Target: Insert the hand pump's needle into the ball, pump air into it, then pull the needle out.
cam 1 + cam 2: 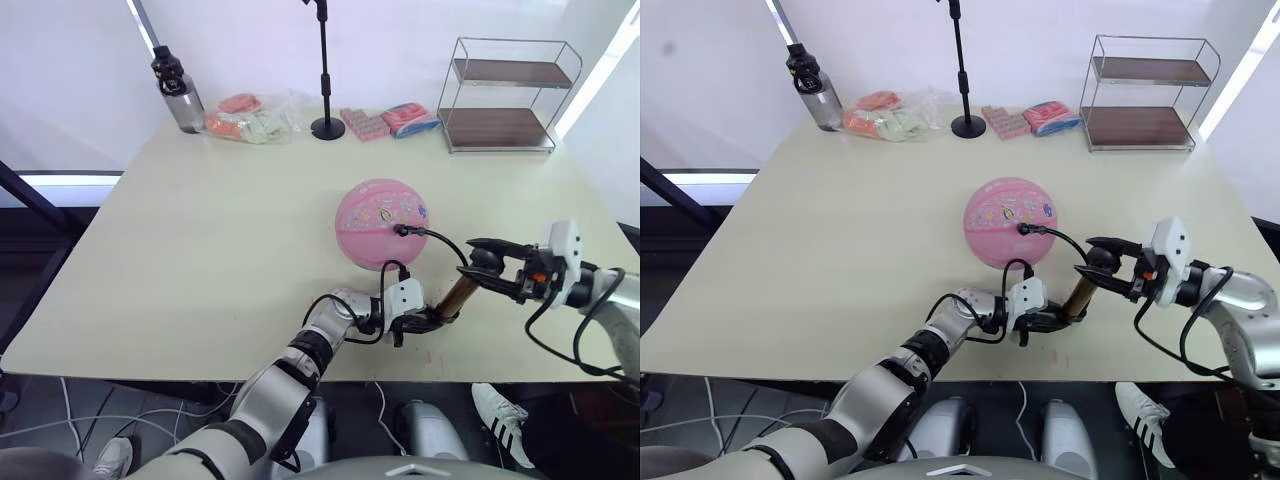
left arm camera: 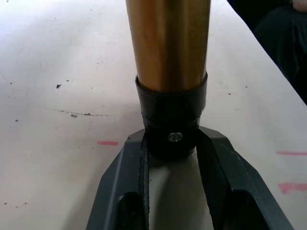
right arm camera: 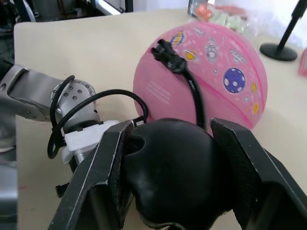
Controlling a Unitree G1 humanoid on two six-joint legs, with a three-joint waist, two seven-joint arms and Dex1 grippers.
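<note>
The pink ball (image 1: 378,215) with cartoon prints rests on the table's middle part. A black hose (image 1: 443,243) runs from the hand pump (image 1: 459,294) to a connector plugged into the ball's valve (image 3: 168,51); the needle is hidden there. The gold pump barrel stands tilted near the front edge. My left gripper (image 2: 170,140) is shut on its black lower end cap (image 2: 171,112). From the right, my right gripper (image 3: 173,128) is shut on the pump's black handle (image 3: 175,172) at the barrel's top.
Along the cream table's (image 1: 200,250) far side stand a dark water bottle (image 1: 177,92), a clear bag of snacks (image 1: 255,118), a black stand (image 1: 326,125), pink packets (image 1: 390,120) and a wire shelf (image 1: 507,95). A person's shoe (image 1: 497,410) shows below the front edge.
</note>
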